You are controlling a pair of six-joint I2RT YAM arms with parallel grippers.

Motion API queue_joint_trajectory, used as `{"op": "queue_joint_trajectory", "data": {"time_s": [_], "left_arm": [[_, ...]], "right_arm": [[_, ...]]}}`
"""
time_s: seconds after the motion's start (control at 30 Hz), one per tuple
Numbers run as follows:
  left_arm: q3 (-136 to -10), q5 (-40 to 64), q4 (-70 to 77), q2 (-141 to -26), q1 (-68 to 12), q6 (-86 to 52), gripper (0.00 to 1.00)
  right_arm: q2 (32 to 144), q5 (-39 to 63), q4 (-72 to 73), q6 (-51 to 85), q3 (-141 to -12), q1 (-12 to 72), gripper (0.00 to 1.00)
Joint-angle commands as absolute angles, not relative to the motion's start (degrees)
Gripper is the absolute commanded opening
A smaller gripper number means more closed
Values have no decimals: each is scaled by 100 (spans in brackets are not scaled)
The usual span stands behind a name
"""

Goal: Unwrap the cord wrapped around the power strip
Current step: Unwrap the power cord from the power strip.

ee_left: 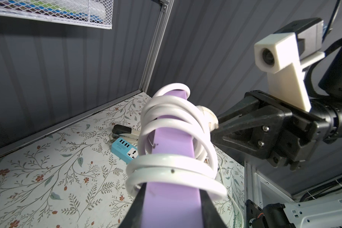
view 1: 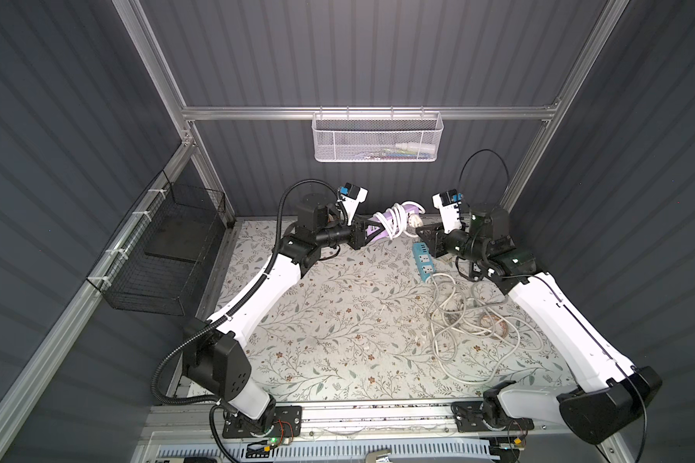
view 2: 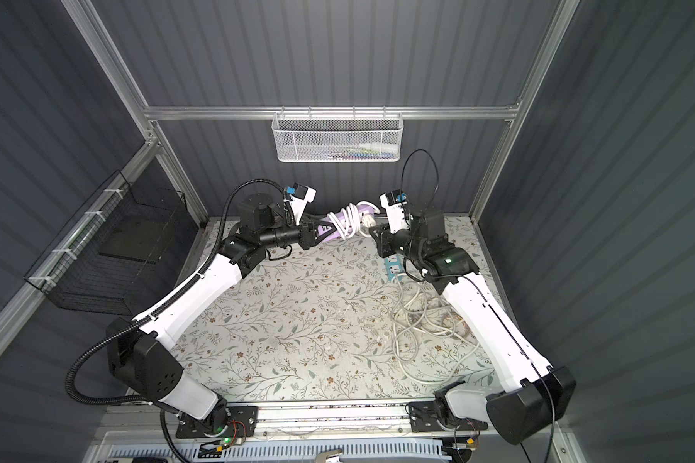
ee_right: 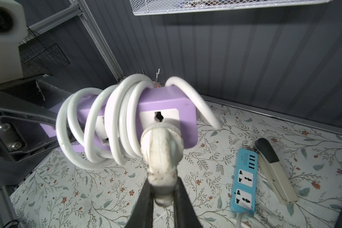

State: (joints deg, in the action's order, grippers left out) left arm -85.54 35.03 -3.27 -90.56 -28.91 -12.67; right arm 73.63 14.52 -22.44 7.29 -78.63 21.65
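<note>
One tangle of loose grey cable (view 1: 470, 320) lay nearest, on the floral table (view 1: 338, 320) under the right arm. It ran up to a blue power strip (ee_right: 244, 183) lying flat, with a stapler (ee_right: 272, 169) just beside that strip's far end.

Beyond these, toward the back of the table and lifted clear of it, was the purple power strip (ee_right: 166, 102). The left gripper (view 1: 374, 229) had its jaws clamped on one end, and the free end pointed at the right gripper (ee_right: 163, 187). The white cord (ee_right: 115, 122) was wound around the strip in several loops, some of them slack and standing off the body. One more turn arched over the free end.

The right gripper's jaws were closed on the cord's white plug (ee_right: 162, 167), held just in front of the socket face at that end.

Farther left, a black wire basket (view 1: 165, 248) hung on the side frame. Farthest back, a white mesh basket (view 1: 378, 138) hung from the rear rail.
</note>
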Motion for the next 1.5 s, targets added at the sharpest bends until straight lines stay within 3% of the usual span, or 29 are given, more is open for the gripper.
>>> {"op": "queue_joint_trajectory", "data": {"time_s": [0.0,0.4,0.53,0.7,1.0,1.23,1.47], "left_arm": [[-8589,3076,-254,-9053,-2689,-1204,0],[-8565,3055,-246,-9062,-2689,-1202,0],[-8567,3032,-246,-9036,-2686,-1191,0],[-8544,3032,-220,-9000,-2672,-1204,0],[-8473,2976,-86,-8915,-2629,-1272,0],[-8313,2997,166,-8743,-2597,-1352,0],[-8284,3198,308,-8658,-2601,-1424,0]], "right_arm": [[7154,1368,-2112,827,-7840,1931,0],[7454,996,-1962,936,-7884,3279,0],[7211,778,-2124,823,-7851,3051,0],[6749,1608,-1771,1364,-7311,2107,0],[6542,2440,-169,2417,-6155,2129,0],[6494,2379,1148,3292,-5189,2134,0],[7203,2299,2096,3958,-4817,2094,0]]}}
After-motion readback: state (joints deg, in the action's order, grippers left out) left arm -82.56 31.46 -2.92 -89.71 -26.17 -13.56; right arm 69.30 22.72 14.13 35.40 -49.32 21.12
